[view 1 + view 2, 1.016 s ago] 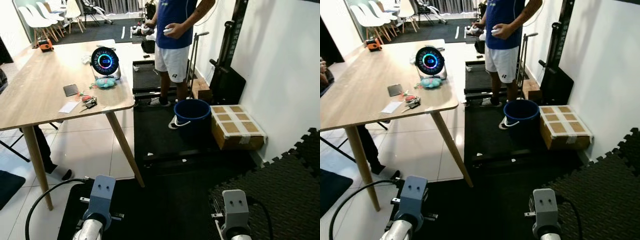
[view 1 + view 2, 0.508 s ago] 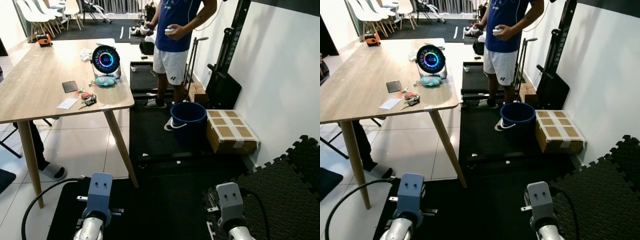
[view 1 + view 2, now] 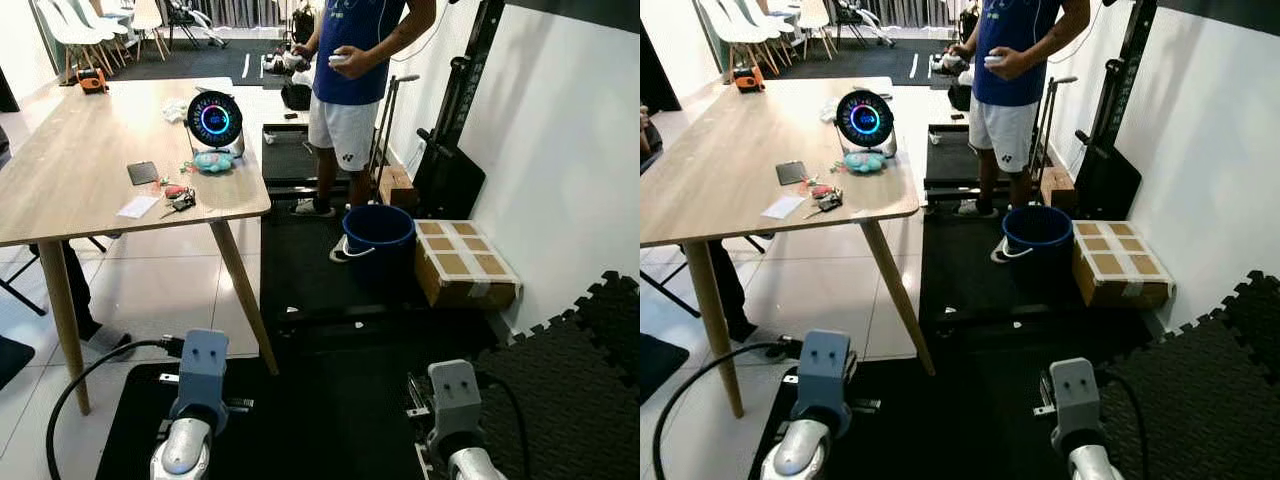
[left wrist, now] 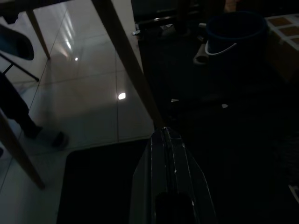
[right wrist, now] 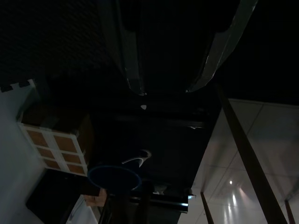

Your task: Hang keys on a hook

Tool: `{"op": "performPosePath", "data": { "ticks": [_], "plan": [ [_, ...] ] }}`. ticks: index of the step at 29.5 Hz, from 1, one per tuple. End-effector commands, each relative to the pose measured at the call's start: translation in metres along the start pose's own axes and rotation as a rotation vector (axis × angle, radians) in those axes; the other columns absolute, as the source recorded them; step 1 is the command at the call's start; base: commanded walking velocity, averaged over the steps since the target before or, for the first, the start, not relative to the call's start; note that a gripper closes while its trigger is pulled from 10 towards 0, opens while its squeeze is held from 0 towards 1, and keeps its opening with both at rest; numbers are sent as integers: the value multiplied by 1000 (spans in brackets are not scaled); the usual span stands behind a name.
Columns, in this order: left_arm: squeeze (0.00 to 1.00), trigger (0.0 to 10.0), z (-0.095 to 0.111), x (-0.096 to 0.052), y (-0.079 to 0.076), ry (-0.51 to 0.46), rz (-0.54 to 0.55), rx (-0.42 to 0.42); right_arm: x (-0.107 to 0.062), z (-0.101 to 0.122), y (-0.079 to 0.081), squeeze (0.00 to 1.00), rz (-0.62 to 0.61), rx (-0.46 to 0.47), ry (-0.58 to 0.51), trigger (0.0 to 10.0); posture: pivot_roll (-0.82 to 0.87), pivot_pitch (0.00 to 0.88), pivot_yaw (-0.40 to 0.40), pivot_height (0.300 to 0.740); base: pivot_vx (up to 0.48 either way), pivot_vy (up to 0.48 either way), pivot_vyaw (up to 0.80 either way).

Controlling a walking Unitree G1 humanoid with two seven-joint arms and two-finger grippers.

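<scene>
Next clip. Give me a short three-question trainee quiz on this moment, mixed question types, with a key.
1. True or false: the keys lie on the wooden table.
2. The blue bucket stands: A) on the table B) on the floor beside the cardboard box C) in a claw.
3. Fill in: the left claw is ___ and the right claw is ___.

Key: 1 true; 2 B; 3 shut, open.

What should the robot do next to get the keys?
Probably step left toward the table first. The keys lie near its edge beside a white card, well ahead of both arms. The left claw hangs low over the dark mat, shut and holding nothing, and the right claw hangs open, so neither could likely reach yet.
</scene>
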State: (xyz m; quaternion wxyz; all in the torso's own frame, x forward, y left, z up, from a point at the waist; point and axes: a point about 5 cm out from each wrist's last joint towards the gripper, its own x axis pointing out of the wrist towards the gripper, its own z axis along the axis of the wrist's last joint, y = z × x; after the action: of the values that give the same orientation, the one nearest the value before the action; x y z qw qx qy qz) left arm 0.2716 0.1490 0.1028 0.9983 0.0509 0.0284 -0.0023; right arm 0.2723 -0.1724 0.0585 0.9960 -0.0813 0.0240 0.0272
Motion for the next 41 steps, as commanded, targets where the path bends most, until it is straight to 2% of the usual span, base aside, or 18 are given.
{"op": "performPosePath", "data": {
  "ticks": [1,21,33,41],
  "plan": [
    [0,10000,-4,0,-2,12,-11,13,-3,-4,0,0,-17,25,5,10000,19,121,34,740,0,0,0],
    [0,10000,-21,0,-1,61,-35,62,-8,-9,-3,0,-43,21,15,10000,-8,105,59,740,0,0,0],
    [0,10000,-20,2,0,54,-33,74,-9,-9,1,0,-42,26,13,10000,5,114,61,740,0,0,0],
    [0,10000,-20,1,0,52,-27,82,-9,-10,4,0,-33,19,19,10000,12,121,59,740,400,0,0]
  ]
}}
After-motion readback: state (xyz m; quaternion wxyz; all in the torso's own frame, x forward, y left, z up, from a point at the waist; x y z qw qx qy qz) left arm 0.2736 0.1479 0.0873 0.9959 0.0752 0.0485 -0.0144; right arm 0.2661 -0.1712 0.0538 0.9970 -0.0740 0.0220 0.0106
